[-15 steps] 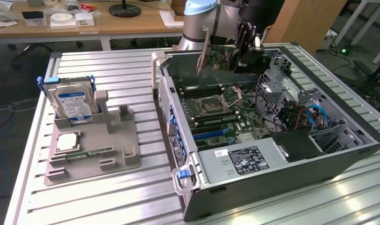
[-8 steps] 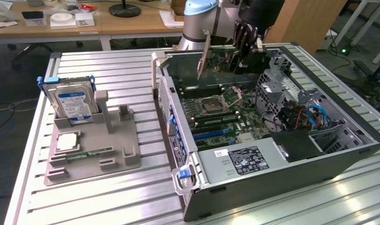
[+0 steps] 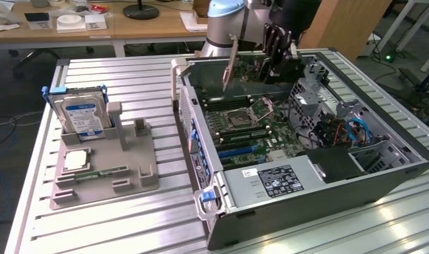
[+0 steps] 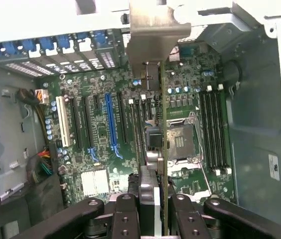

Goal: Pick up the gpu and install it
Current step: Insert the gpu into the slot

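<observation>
The gpu (image 3: 230,63) is a thin flat card, seen edge-on in the wrist view (image 4: 164,149), with a narrow green edge, dark faces and a pale silvery bracket (image 4: 153,30) at one end. The gripper (image 3: 279,66) is clenched on the card's other end, its fingers (image 4: 125,214) pressing both faces. The card stands on edge in the air above the motherboard (image 3: 256,127), over the open case (image 3: 383,174), towards its far end. Its long axis runs roughly level, bracket end pointing to the exterior view's left, towards the case wall with the blue latches (image 4: 46,45). The bracket hangs downward, slightly tilted.
</observation>
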